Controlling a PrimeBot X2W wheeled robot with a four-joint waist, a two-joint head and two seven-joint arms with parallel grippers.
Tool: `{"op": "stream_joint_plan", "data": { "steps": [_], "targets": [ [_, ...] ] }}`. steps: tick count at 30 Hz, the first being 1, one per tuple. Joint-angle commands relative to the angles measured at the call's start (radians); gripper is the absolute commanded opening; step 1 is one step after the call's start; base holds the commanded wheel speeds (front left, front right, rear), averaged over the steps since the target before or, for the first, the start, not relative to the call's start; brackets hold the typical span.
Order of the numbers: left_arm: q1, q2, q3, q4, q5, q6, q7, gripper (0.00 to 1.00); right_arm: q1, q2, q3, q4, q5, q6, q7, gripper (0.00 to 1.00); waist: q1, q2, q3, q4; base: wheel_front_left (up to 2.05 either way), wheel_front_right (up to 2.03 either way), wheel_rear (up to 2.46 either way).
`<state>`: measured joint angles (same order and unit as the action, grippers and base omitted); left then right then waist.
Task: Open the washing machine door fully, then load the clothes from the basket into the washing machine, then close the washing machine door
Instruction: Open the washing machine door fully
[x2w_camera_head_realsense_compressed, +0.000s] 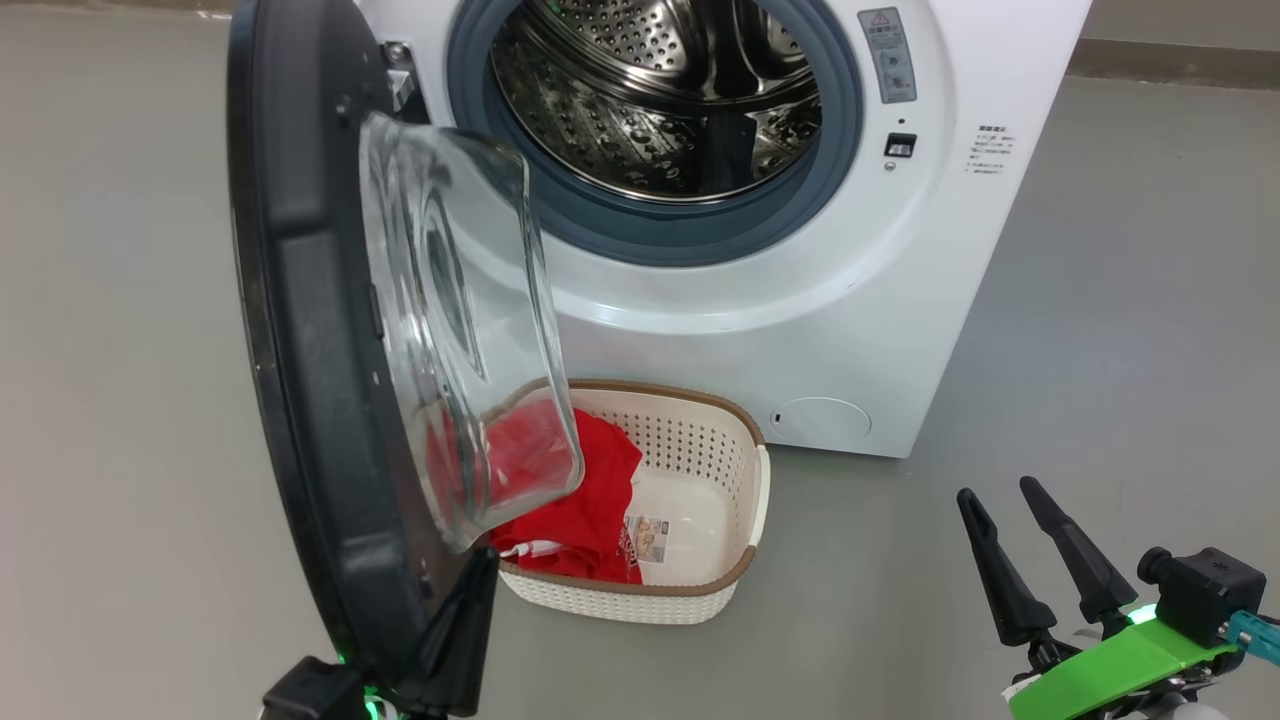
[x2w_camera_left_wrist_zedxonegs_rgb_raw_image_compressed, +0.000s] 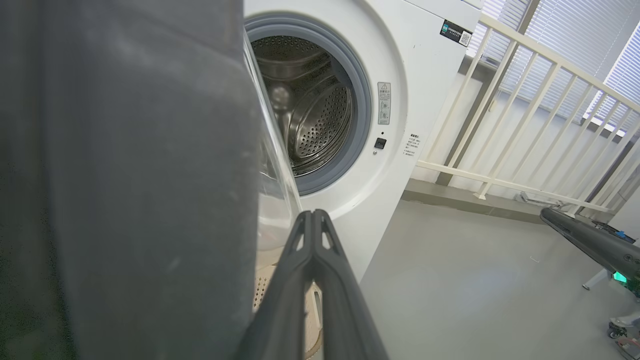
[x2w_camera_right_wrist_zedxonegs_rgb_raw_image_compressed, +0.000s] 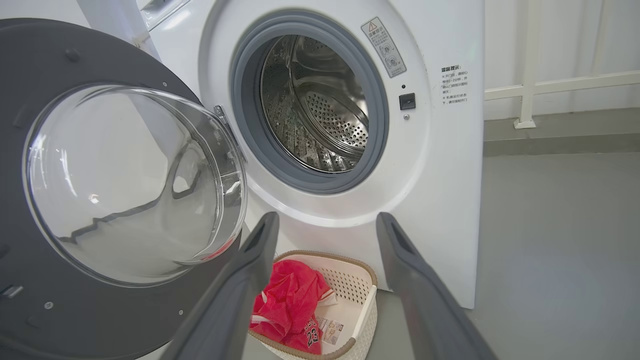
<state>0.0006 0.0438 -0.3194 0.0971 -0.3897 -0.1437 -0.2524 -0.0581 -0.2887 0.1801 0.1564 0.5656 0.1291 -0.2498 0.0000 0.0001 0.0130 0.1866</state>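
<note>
Bordering door (x2w_camera_head_realsense_compressed: 300, 300) edge, L end effector (x2w_camera_left_wrist_zedxonegs_rgb_raw_image_compressed: 313, 215) pressed together; R end effector (x2w_camera_head_realsense_compressed: 997, 490) spread over floor (x2w_camera_head_realsense_compressed: 1100, 320).

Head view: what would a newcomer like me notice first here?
The big black washing machine door stands open at left, its glass bowl bulging out. At top centre gapes the shiny steel drum; below, bright red clothes lie in the cream basket on the floor.

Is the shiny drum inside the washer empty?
Empty: the perforated steel drum shows bare metal; the red garment lies in the cream basket.
</note>
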Motion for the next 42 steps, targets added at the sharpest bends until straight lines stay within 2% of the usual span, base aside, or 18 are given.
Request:
{"op": "stream_joint_plan", "data": {
  "steps": [1, 13, 27, 42],
  "targets": [
    [-0.017, 0.019, 0.061, -0.022, 0.008, 0.015, -0.009, 0.0, -0.001, -0.012, 0.017, -0.021, 0.004, 0.002, -0.012, 1.0, 0.0, -0.0001, -0.001, 0.009, 0.0, 0.0, 0.0],
    [-0.019, 0.033, 0.137, -0.021, 0.005, 0.027, -0.009, 0.0, -0.003, -0.005, 0.01, -0.024, 0.002, 0.002, -0.012, 1.0, 0.0, -0.0001, 0.006, 0.042, 0.0, 0.0, 0.0],
    [-0.083, 0.101, 0.241, 0.044, -0.015, 0.047, -0.007, 0.0, -0.02, -0.002, 0.001, -0.027, -0.001, 0.002, -0.012, 1.0, 0.0, -0.0001, 0.037, 0.093, 0.0, 0.0, 0.0],
    [-0.21, 0.182, 0.321, 0.19, -0.065, 0.052, 0.006, 0.0, -0.055, 0.012, -0.001, -0.037, -0.012, 0.002, -0.012, 1.0, 0.0, -0.0001, 0.1, 0.153, 0.0, 0.0, 0.0]
  ]
}}
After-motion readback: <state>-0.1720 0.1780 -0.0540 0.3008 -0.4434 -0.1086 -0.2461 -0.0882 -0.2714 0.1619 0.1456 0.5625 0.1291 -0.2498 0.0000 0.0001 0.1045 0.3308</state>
